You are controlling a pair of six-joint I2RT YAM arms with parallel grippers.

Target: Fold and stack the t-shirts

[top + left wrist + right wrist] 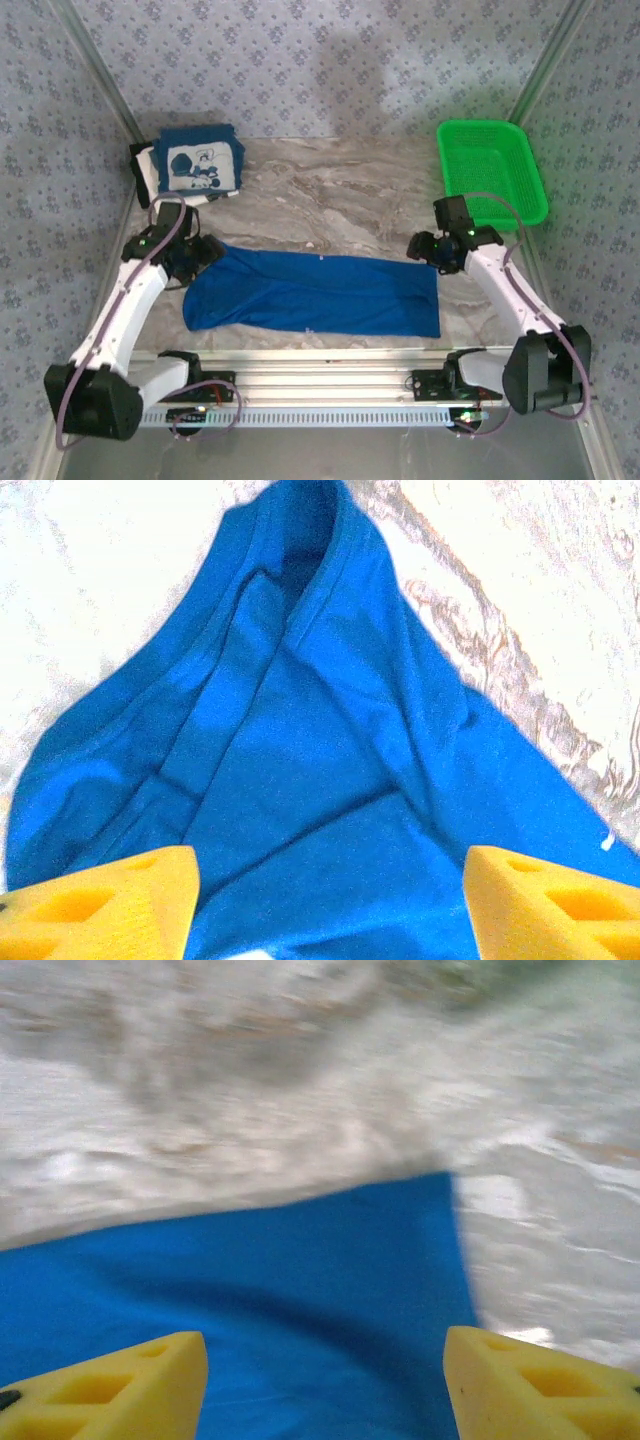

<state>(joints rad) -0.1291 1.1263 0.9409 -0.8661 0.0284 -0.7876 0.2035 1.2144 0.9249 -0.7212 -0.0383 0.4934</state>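
A royal-blue t-shirt [315, 293] lies folded lengthwise in a long strip across the middle of the marble table. My left gripper [200, 252] hovers at its left, collar end, open, yellow fingers [100, 905] wide apart over wrinkled blue cloth [300, 780], nothing held. My right gripper [432, 250] stands open above the strip's far right corner [400, 1250], with nothing between its fingers [540, 1385]. A folded navy t-shirt [203, 163] with a white cartoon panel tops a small stack at the back left, white cloth [148, 170] showing beneath it.
A green mesh basket [492, 170] sits at the back right, just behind my right arm. Patterned walls close in both sides. Bare marble [330, 190] lies between the stack and the basket.
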